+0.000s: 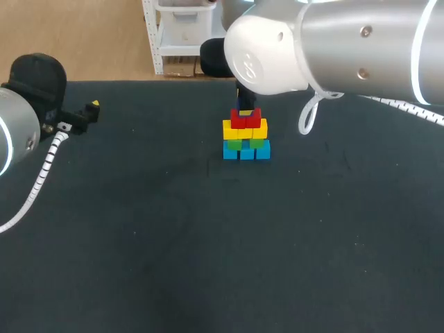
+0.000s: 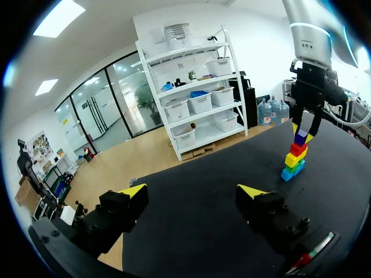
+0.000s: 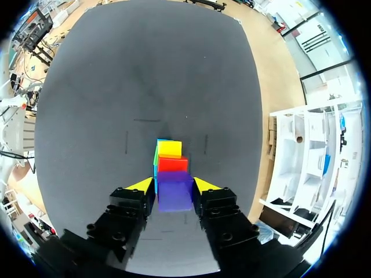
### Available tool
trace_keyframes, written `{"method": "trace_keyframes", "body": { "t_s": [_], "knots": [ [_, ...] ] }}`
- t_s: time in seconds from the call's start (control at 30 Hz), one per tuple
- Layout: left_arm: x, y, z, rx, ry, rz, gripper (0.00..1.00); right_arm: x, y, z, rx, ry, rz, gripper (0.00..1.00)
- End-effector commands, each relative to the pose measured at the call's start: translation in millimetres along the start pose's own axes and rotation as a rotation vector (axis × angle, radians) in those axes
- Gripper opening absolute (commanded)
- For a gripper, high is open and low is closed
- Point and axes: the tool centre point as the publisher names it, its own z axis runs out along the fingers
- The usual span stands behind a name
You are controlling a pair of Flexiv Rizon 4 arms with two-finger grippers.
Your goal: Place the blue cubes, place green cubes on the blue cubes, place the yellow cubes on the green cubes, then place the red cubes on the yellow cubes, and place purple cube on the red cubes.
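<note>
The right gripper [image 3: 174, 185] is opening around the purple cube [image 3: 174, 198], releasing it onto the red cubes [image 1: 245, 119], seemingly to cap the layers of yellow cubes [image 1: 244, 130], green cubes [image 1: 240, 144] and blue cubes [image 1: 246, 152] beneath. The left gripper [image 2: 193, 191], open and empty, sits well apart near the left edge of the worktop [image 1: 173, 263], leaving bare room around them.

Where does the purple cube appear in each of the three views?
Head view: mostly hidden beneath the right arm, just above the red cubes.
Left wrist view: the purple cube sits on the red cubes, far ahead.
Right wrist view: between the opening jaws of the right pincer.
Shared landmark: the red cubes.
</note>
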Motion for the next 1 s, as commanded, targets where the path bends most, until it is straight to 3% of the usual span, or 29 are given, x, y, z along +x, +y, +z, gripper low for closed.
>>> {"method": "trace_keyframes", "body": {
  "t_s": [0.03,0.07,0.1,0.13,0.17,0.2,0.43,0.73,1.0],
  "knots": [
    [-0.8,2.1,-0.8,0.008,0.004,0.001,1.0,0.3,0.2,0.1,0.0,-0.002,0.0,0.47],
    [-0.8,2.1,-0.8,0.008,0.004,0.001,1.0,0.3,0.2,0.1,0.0,-0.002,0.0,0.5],
    [-0.8,2.1,-0.8,0.008,0.004,0.001,1.0,0.4,0.2,0.2,0.0,-0.001,0.001,0.6],
    [-0.8,2.1,-0.8,0.008,0.004,0.001,1.0,0.4,0.2,0.2,0.001,-0.001,0.001,0.86],
    [-0.8,2.1,-0.8,0.008,0.004,0.001,1.0,0.5,0.2,0.2,0.002,-0.002,0.001,0.97],
    [-0.8,2.1,-0.8,0.008,0.004,0.001,1.0,0.7,0.0,0.0,0.003,-0.003,0.002,1.0],
    [-0.8,2.1,-0.8,0.008,0.004,0.001,1.0,7.4,-2.3,-8.9,0.02,-0.025,0.025,1.0],
    [-0.8,2.1,-0.8,0.008,0.004,0.001,1.0,45.9,-13.2,-50.8,0.108,-0.141,0.156,1.0],
    [-0.8,2.1,-0.8,0.008,0.004,0.001,1.0,76.4,-17.9,-68.5,0.172,-0.206,0.265,1.0]
  ]
}}
